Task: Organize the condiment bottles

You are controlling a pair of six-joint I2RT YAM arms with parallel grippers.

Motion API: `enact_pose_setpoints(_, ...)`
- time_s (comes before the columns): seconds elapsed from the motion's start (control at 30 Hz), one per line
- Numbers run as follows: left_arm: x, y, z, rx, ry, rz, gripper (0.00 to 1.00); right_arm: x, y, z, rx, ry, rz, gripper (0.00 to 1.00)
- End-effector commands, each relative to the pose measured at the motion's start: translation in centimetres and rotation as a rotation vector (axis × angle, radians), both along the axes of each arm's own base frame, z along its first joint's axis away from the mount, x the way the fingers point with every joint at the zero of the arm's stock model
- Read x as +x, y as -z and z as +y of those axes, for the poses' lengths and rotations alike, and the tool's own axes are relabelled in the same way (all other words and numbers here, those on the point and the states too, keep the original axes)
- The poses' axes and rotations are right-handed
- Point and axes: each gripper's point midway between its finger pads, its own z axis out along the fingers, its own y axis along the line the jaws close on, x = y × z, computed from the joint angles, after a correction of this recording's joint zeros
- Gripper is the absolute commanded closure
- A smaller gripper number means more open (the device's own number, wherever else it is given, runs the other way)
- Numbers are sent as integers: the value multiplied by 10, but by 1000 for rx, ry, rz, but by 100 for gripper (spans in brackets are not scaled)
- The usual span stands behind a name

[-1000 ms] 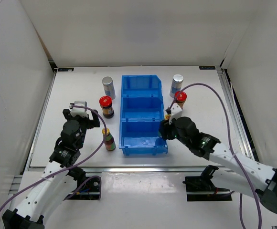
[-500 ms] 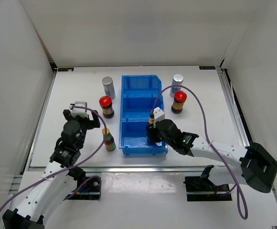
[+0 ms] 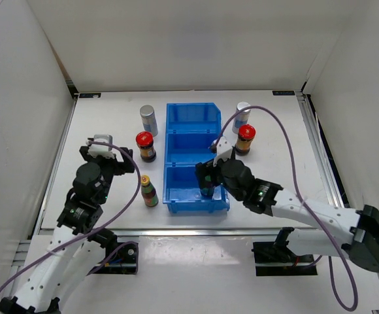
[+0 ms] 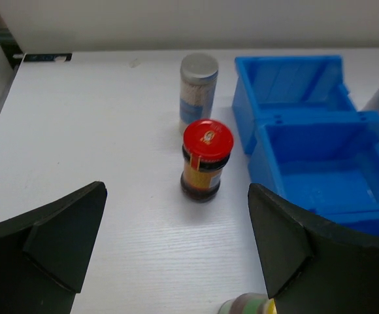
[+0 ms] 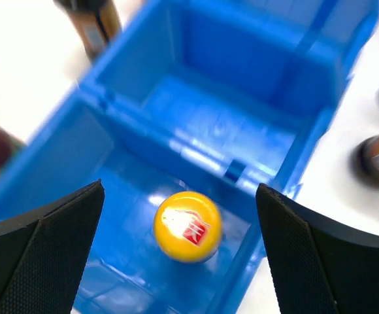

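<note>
The right tool point(image 5: 180, 193) hangs wide over a yellow-capped bottle point(image 5: 187, 226) in the blue bin point(image 5: 176, 147), lower centre. The left tool point(image 4: 176, 196) gapes wide.

A white table point(image 3: 104, 124) carries a blue bin point(image 3: 193, 134) and five bottles point(image 3: 148, 120).

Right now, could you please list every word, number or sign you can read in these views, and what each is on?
None can be read.
Yellow cap: a red and white mark, blurred.
Red lid: a small emblem, too small to read.
Silver-capped bottle: label print too small to read.
</note>
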Motion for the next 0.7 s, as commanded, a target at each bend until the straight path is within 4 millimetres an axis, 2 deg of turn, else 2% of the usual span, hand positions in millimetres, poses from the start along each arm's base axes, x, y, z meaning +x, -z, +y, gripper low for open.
enact_pose_setpoints(0.0, -18, -30, -13, -56, 102, -18, 0, 9, -70, -17, 108, 93, -130, 0)
enact_pose_setpoints(0.03, -26, -35, -19, -67, 151, -36, 0, 10, -80, -21, 111, 102, -150, 0)
enact_pose_setpoints(0.07, -37, -44, -41, -69, 298, -58, 0, 8, -82, -25, 95, 96, -161, 0)
enact_pose_setpoints(0.1, -46, -47, -52, -77, 375, -72, 0, 8, -95, -29, 112, 104, -183, 0)
enact_pose_setpoints(0.17, -62, -47, -72, -118, 511, -65, 0, 6, -99, -33, 91, 100, -185, 0)
enact_pose_setpoints(0.23, -67, -30, -85, -183, 565, 2, 0, 3, -102, -38, 94, 100, -186, 0)
enact_pose_setpoints(0.27, -68, -22, -88, -210, 574, 33, 0, 3, -100, -39, 86, 99, -182, 0)
enact_pose_setpoints(0.3, -68, -5, -92, -256, 575, 84, 0, 1, -99, -41, 88, 100, -184, 0)
enact_pose_setpoints(0.33, -68, 0, -93, -280, 572, 94, 0, 0, -102, -42, 112, 104, -181, 0)
enact_pose_setpoints(0.43, -62, 20, -93, -342, 531, 106, 0, -5, -89, -42, 121, 98, -135, 0)
enact_pose_setpoints(0.47, -60, 22, -91, -343, 519, 93, 0, -6, -91, -43, 137, 100, -134, 0)
enact_pose_setpoints(0.57, -53, 36, -97, -346, 521, 131, 0, -8, -80, -43, 121, 94, -112, 0)
enact_pose_setpoints(0.67, -42, 48, -99, -320, 483, 190, 0, -9, -81, -45, 121, 94, -112, 0)
